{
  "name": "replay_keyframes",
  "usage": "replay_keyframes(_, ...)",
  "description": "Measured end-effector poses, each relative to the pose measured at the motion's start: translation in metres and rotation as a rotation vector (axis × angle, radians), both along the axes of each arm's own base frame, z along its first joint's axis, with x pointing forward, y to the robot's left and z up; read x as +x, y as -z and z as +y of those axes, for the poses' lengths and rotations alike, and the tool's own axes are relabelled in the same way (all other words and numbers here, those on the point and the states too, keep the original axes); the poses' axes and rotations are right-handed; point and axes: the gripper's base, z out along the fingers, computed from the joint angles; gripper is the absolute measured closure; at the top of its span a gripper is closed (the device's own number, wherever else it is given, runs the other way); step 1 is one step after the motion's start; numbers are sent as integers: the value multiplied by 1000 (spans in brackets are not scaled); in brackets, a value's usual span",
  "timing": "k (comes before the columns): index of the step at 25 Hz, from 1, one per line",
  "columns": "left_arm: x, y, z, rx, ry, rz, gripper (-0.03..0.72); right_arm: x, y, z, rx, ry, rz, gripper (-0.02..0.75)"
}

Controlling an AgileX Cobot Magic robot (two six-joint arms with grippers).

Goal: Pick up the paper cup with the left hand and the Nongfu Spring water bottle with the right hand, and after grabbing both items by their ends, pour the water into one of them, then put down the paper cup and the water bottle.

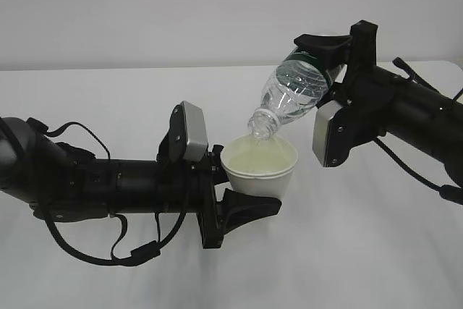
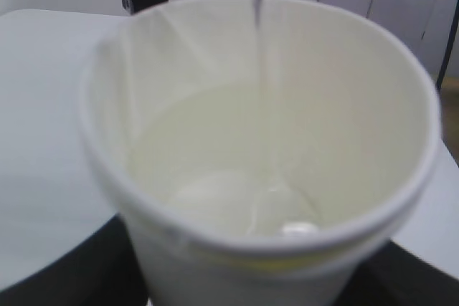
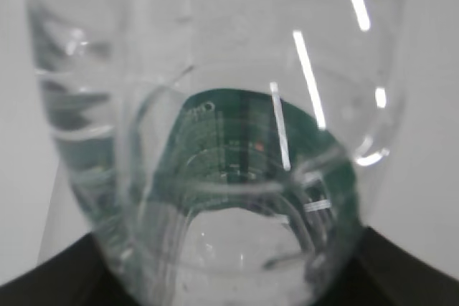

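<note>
The paper cup (image 1: 259, 170) is being held upright above the table (image 1: 108, 99) by the left hand (image 1: 242, 189), jaws pinching its lower body, so the rim stays level w/ the mouth facing up to catch. The Nongfu Spring water bottle (image 1: 293, 95) is being gripped near its base end by the right hand (image 1: 325, 63), jaws clamped on it, and is being tipped neck-down w/ the mouth just over the cup rim, prob. so the stream lands inside. The water (image 2: 262, 62) is being seen falling as a thin stream in the left wrist view and pooling in the cup bottom. Fingertip contact is being hidden by cup and bottle in both wrist views; label text can't be read; remaining water level is hard to judge.
</note>
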Motion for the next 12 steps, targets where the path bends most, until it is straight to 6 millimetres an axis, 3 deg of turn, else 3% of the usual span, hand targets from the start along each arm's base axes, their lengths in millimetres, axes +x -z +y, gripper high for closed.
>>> replay_keyframes(12,0,0,0,-1,-4,1,238,0,0,0,71,0,53,290)
